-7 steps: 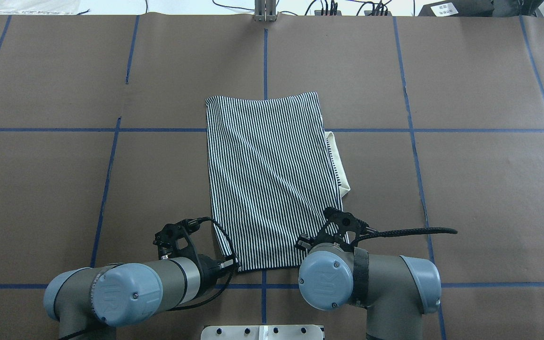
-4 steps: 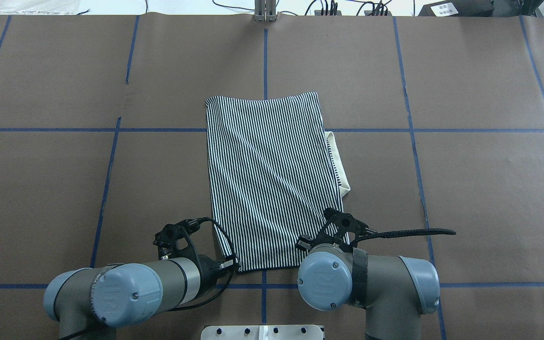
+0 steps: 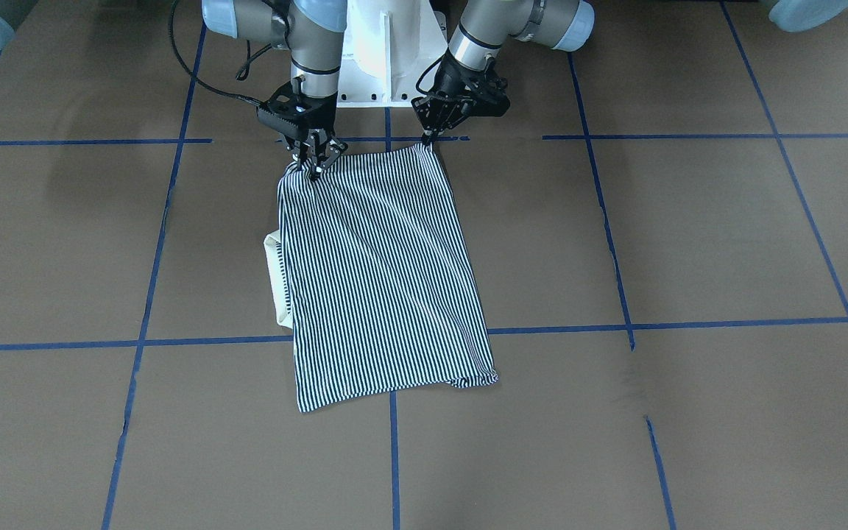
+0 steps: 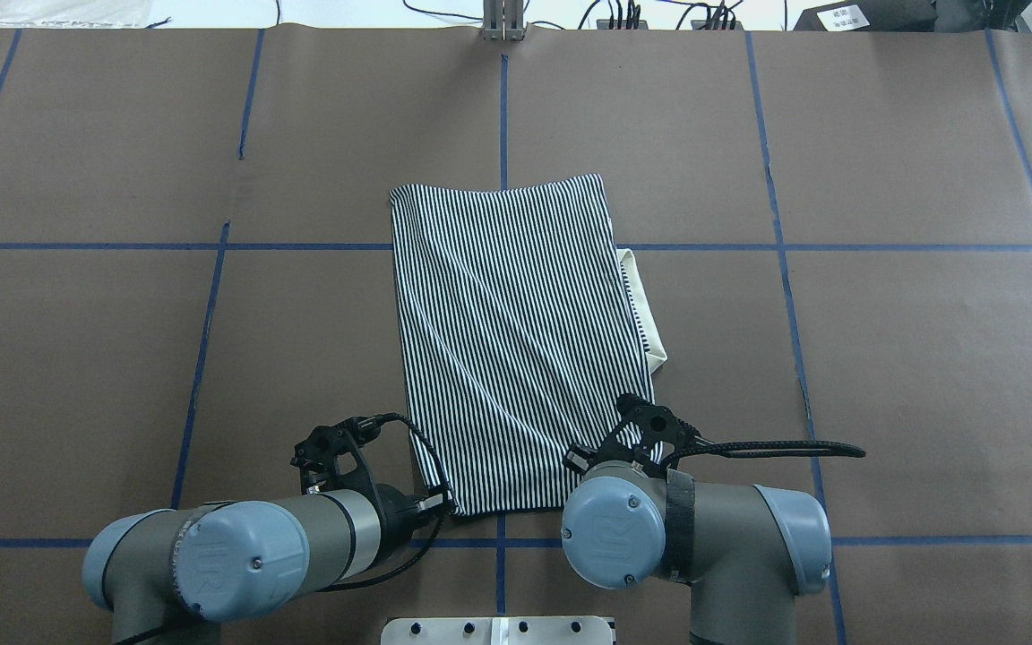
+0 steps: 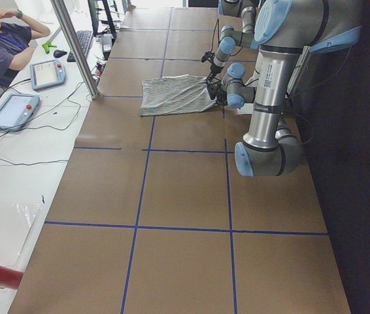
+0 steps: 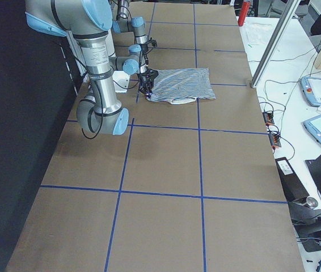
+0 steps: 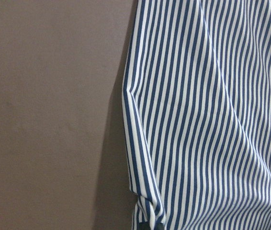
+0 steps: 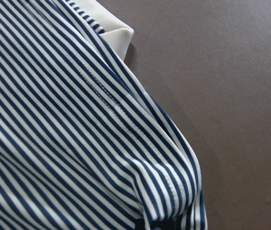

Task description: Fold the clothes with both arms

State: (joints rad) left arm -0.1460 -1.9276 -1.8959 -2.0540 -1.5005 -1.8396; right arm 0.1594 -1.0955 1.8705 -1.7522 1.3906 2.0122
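Shirt [image 4: 507, 340] corner pinched: L fingers [image 3: 425, 135]; R fingers [image 3: 313, 166] still closing.

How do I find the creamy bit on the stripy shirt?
On the brown table with blue tape lines lies a striped shirt. From its edge on the right arm's side pokes the collar, the only plain cream patch.

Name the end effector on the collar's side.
The right end effector: the cream collar pokes out on its side of the shirt, not the left end effector's.
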